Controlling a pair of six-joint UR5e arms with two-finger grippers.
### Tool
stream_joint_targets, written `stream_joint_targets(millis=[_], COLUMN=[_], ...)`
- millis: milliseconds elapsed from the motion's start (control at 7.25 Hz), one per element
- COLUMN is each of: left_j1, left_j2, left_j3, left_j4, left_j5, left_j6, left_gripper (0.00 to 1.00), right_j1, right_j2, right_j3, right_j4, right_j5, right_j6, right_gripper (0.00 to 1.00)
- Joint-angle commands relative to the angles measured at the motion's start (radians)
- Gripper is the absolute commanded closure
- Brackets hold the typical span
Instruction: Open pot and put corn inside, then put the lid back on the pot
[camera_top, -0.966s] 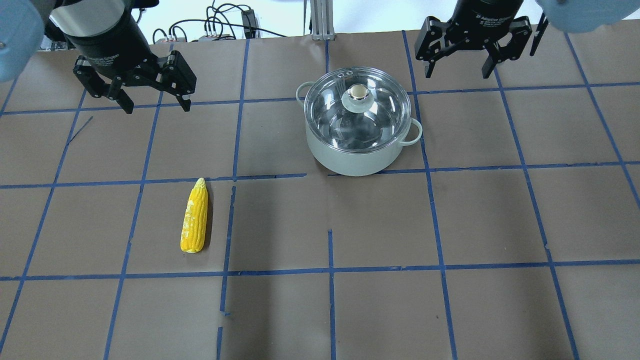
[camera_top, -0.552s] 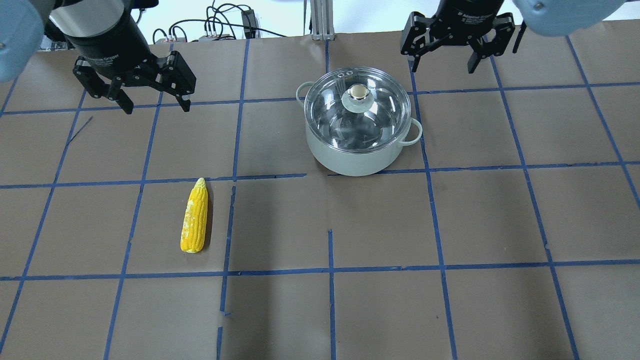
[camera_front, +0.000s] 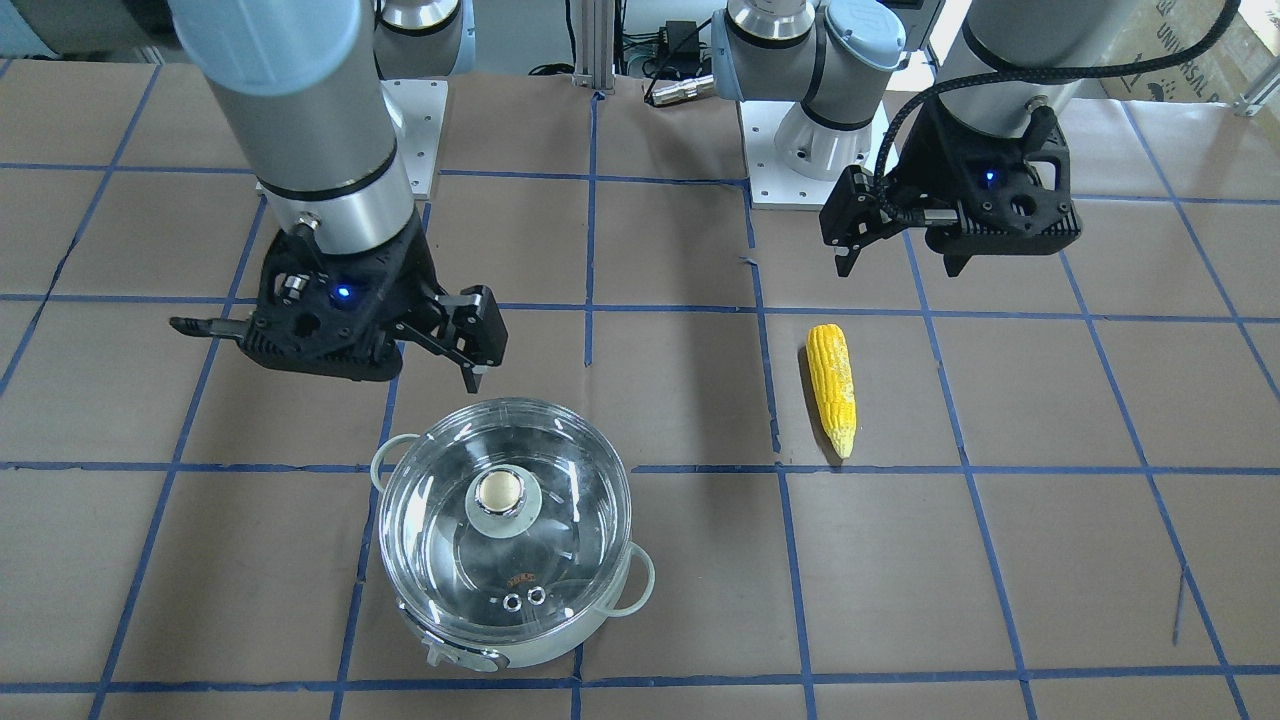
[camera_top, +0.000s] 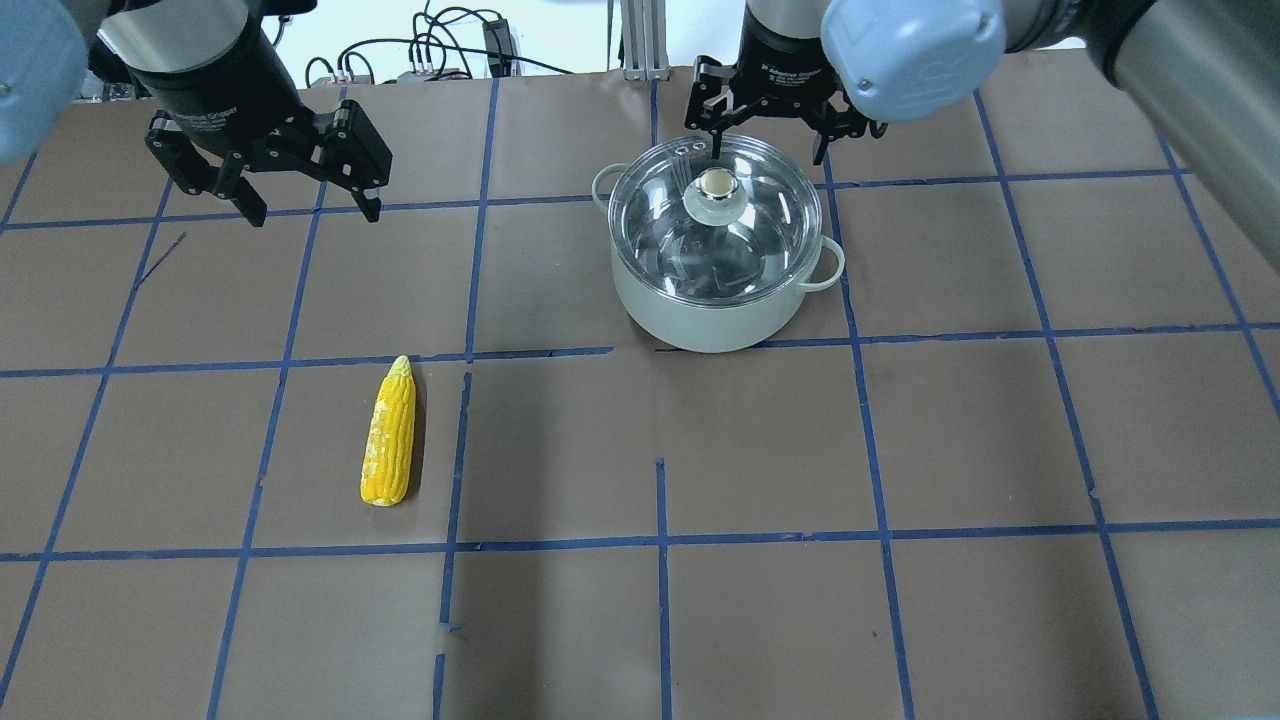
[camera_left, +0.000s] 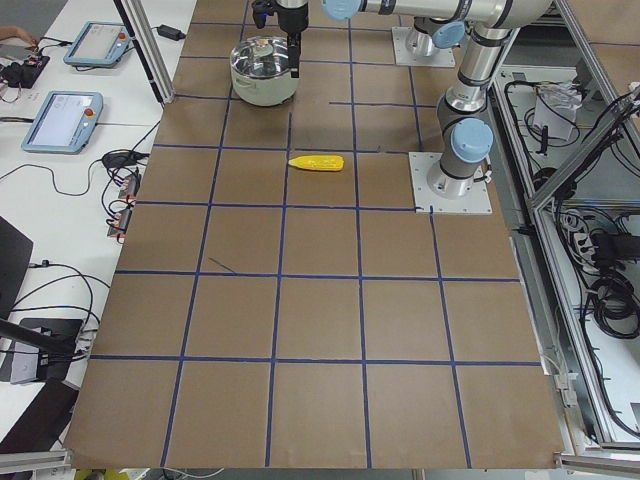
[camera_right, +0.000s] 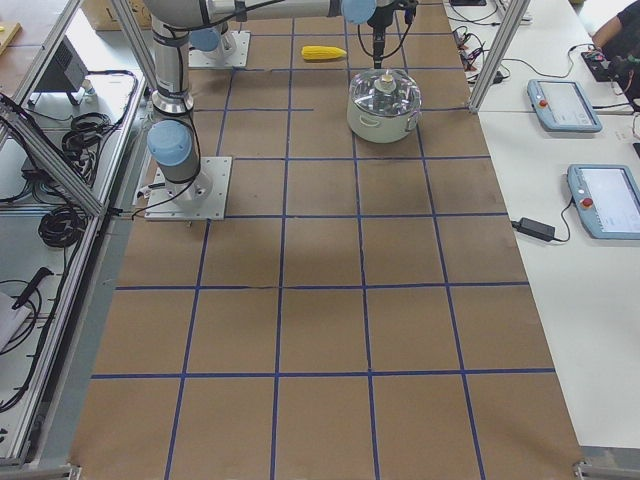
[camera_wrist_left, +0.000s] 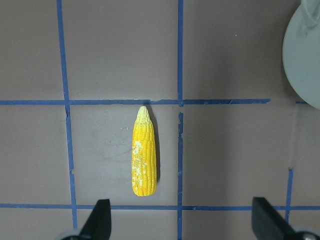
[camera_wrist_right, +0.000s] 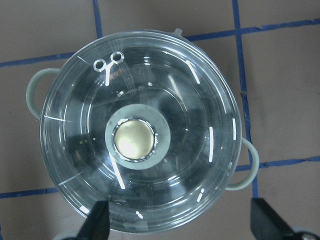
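Right wrist-mounted view: my right gripper (camera_front: 328, 352) hangs spread above the lid (camera_wrist_right: 180, 95), which sits on the pot (camera_top: 700, 310); its knob (camera_wrist_right: 133, 139) is off-centre between my fingers. Descending so risks a skewed pinch that slips. The corn (camera_wrist_left: 144, 152) lies well apart on the worktop (camera_top: 760, 450), below my spread left gripper (camera_top: 315, 205).

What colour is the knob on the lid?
The knob: gold centre, pale ring; right wrist view.

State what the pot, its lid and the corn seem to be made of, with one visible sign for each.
Pot: likely metal, pale glossy coating outside, mirror-like inside. Lid: clear glass or plastic; the pot's inside shows through, with bright glints. Corn: probably moulded plastic; even yellow, worn pale patches.
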Motion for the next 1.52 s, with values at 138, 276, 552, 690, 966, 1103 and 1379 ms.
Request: stream_joint_targets(millis=[138, 276, 552, 690, 966, 1103, 1379], left_j1=[0.0, 0.0, 0.0, 0.0, 0.0, 0.0, 0.0], left_j2=[0.001, 0.001, -0.001, -0.001, 0.001, -0.001, -0.001], left_j3=[0.0, 0.002, 0.003, 0.003, 0.002, 0.002, 0.002], left_j4=[-0.001, 0.0, 0.0, 0.0, 0.0, 0.0, 0.0], left_j5=[0.0, 0.0, 0.0, 0.0, 0.0, 0.0, 0.0], left_j6=[0.001, -0.001, -0.001, -0.001, 0.001, 0.001, 0.001], left_gripper=[0.0, 0.0, 0.0, 0.0, 0.0, 0.0, 0.0], right_j1=[0.012, 0.012, 0.012, 0.012, 0.014, 0.014, 0.014], right_j2=[0.1, 0.118, 0.134, 0.135, 0.138, 0.149, 0.152], right_j3=[-0.003, -0.003, -0.003, -0.001, 0.002, 0.0, -0.001], right_j4=[-0.101, -0.104, -0.151, -0.15, -0.15, -0.15, -0.15], right_j5=[0.005, 0.005, 0.005, 0.007, 0.007, 0.005, 0.007], right_j6=[-0.017, -0.04, -0.042, -0.04, -0.04, -0.04, -0.039], right_gripper=[0.02, 0.02, 0.03, 0.06, 0.08, 0.09, 0.16])
